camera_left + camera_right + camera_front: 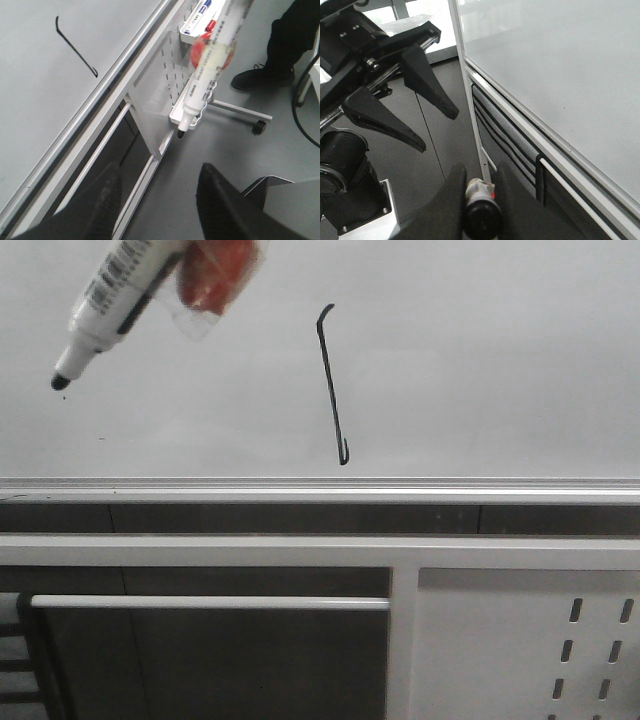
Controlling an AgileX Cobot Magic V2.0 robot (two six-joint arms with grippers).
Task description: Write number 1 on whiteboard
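The number 1 is a thin black slanted stroke on the whiteboard, also seen in the left wrist view as the number 1. A white marker with orange tape points its black tip down-left, well left of the stroke. My right gripper is shut on the marker, seen end-on. My left gripper is open with nothing between its fingers, held off the board over the floor; it also shows in the right wrist view as the left gripper.
A silver rail runs along the whiteboard's lower edge. Below it are a white perforated panel and a white crossbar. A tray of spare markers, a stand caster and a person's shoe are on the floor side.
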